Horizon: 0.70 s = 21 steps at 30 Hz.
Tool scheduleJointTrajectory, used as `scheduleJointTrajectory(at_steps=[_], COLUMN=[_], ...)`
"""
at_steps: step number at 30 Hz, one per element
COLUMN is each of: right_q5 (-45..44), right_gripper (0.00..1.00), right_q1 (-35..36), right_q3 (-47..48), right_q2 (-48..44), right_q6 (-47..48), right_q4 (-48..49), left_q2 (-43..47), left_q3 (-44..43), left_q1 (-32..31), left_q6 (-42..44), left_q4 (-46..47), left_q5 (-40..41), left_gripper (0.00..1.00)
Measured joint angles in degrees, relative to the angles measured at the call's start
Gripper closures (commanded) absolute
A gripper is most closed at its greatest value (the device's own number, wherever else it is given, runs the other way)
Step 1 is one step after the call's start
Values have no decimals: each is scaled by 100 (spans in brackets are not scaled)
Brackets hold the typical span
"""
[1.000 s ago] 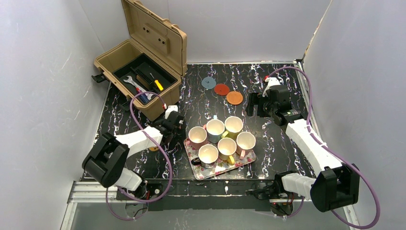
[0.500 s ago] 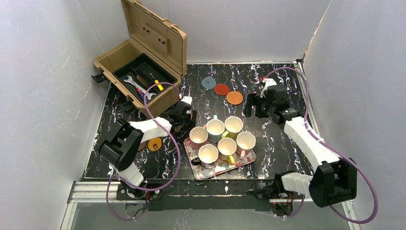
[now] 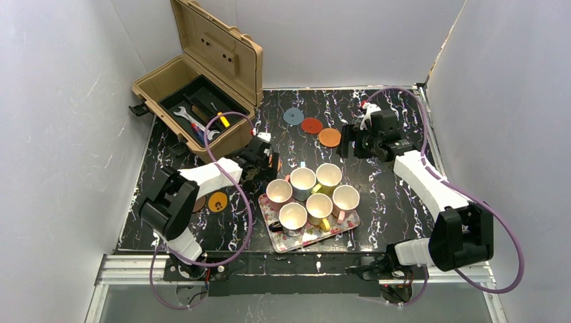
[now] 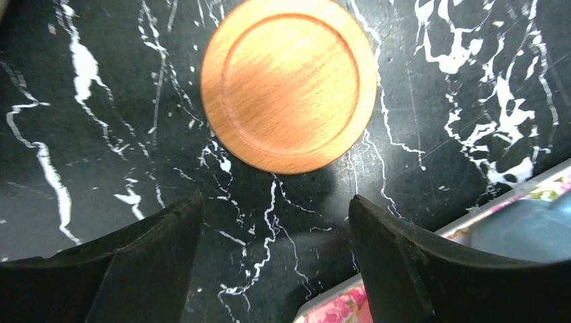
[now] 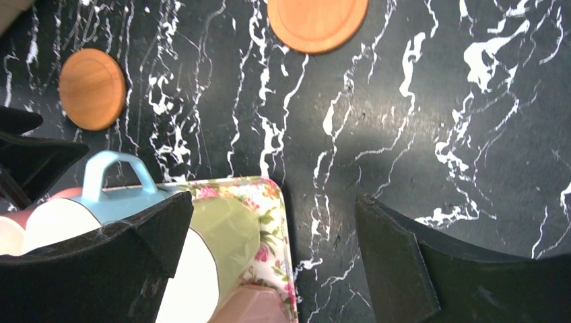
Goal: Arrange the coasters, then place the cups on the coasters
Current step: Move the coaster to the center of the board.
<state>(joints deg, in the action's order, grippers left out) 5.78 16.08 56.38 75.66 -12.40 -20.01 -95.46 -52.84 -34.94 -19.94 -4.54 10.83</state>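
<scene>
Six cups stand crowded on the floral tray, among them a blue cup and a yellow-green cup. Blue-grey, red and orange coasters lie in a row at the back. A yellow-orange coaster lies at the left. My left gripper is open over bare table beside the tray's corner, with a wooden orange coaster flat just beyond its fingertips. My right gripper is open and holds nothing, hovering over the tray's back right corner.
An open tan toolbox with tools inside stands at the back left, close behind the left arm. White walls close in on the black marbled table on three sides. The tray edges into the left wrist view.
My left gripper swung from the yellow-orange coaster at the left towards the tray's back left corner, and its jaws widened. An orange coaster now lies before it. The right gripper crept back-left.
</scene>
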Motion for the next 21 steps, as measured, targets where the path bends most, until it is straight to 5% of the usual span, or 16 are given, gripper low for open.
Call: scheduleJointTrajectory(at_steps=[14, 21], right_q5=[52, -199], right_gripper=[4, 8], right_q1=[334, 850], right_q3=[1025, 1755], right_q2=[695, 1296], right_q6=[11, 9], right_q4=[-361, -778], left_q2=[1484, 2079], left_q3=[-1397, -2000], left_q1=[247, 1067], left_q6=[-20, 76], left_q4=[-1346, -1700], left_q5=[-59, -654], left_gripper=[17, 9])
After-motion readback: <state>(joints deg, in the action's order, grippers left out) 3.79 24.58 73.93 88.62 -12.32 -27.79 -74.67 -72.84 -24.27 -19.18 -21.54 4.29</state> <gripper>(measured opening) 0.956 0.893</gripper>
